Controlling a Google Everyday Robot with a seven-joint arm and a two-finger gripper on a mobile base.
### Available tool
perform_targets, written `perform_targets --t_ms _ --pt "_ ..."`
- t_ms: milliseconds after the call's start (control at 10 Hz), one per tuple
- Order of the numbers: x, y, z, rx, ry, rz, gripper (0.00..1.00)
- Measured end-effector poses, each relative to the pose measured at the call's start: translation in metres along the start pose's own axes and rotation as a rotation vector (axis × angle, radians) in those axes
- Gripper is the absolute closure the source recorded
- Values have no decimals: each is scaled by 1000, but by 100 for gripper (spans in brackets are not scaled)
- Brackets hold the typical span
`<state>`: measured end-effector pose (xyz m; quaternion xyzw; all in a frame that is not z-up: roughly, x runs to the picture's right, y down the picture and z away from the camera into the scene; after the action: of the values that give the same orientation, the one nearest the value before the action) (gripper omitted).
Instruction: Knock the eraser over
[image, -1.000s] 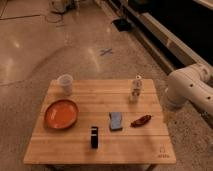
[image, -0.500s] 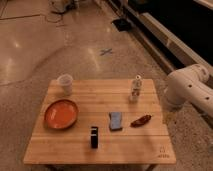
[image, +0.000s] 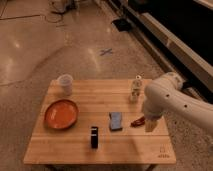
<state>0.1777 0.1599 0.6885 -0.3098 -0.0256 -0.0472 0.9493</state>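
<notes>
The eraser (image: 94, 137) is a small black block standing upright near the front middle of the wooden table (image: 90, 102). My white arm reaches in from the right, and its gripper (image: 150, 125) hangs over the table's right side. The gripper is next to the dark red chili-shaped item (image: 136, 121) and well to the right of the eraser, apart from it.
An orange plate (image: 61, 113) lies at the left. A pale cup (image: 65, 84) stands at the back left. A flat blue-grey pad (image: 116, 121) lies between the eraser and the chili. A small white bottle (image: 135, 89) stands at the back right.
My arm has moved left and down, from beside the table to over its right side near the chili. The objects on the table have not moved.
</notes>
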Motion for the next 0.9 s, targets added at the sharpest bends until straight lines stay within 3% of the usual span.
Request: perform_targets --t_ms 400,900 --pt "-60 35 33 -75 -33 -82 35" --pt "-129 38 43 -97 -112 -159 35"
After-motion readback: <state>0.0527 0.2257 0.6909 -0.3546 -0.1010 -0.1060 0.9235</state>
